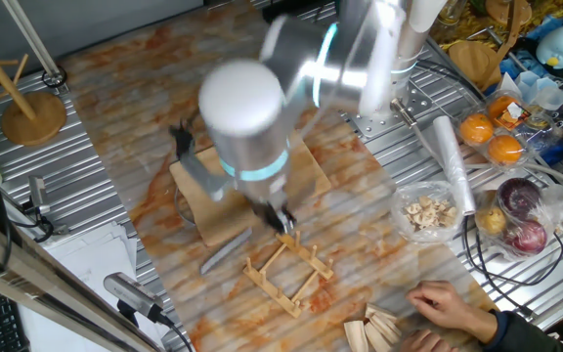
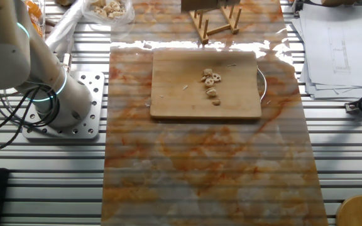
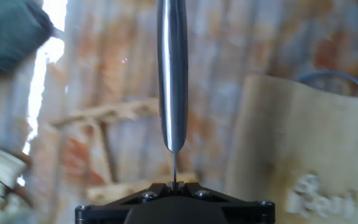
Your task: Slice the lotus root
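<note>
No readable text anywhere; papers (image 2: 338,47) beside the table carried only faint drawn lines, too small to read.

Lotus root (image 2: 210,83): pale slices clustered on board.

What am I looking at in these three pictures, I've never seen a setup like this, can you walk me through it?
It is one robot arm at a table, shown by three cameras. Two cameras are fixed and look at the table from different sides. The third sits on the robot's hand and looks along its fingers.

In that hand view, the gripper is shut on a knife, whose blade points away from the camera.

On the table lies a wooden cutting board. On it sits the lotus root, already cut into several small pale pieces. Beyond the board stands a small wooden rack.

At the table's edge a person's hand rests near some wooden blocks. Off to the side are oranges.
</note>
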Controlling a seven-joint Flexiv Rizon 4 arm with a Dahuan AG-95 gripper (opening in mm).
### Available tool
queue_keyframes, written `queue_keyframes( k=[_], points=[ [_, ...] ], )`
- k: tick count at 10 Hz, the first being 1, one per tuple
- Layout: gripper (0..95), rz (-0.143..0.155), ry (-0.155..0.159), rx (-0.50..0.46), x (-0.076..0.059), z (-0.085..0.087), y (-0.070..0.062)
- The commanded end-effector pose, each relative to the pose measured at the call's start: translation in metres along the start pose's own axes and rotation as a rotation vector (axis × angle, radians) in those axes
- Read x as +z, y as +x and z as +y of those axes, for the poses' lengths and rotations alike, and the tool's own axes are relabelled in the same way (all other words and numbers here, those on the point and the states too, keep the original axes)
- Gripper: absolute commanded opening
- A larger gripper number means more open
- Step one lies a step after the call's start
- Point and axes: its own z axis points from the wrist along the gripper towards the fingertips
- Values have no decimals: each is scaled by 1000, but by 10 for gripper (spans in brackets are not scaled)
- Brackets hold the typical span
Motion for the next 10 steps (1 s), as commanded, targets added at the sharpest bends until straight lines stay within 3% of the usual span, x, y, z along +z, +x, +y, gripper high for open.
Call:
queue_keyframes(
  k=[1,6,10],
  points=[
    [0,-15,8,-38,7,7,-8],
    [0,-24,11,-70,13,4,-10],
    [0,-28,13,-87,26,2,-15]
  ],
)
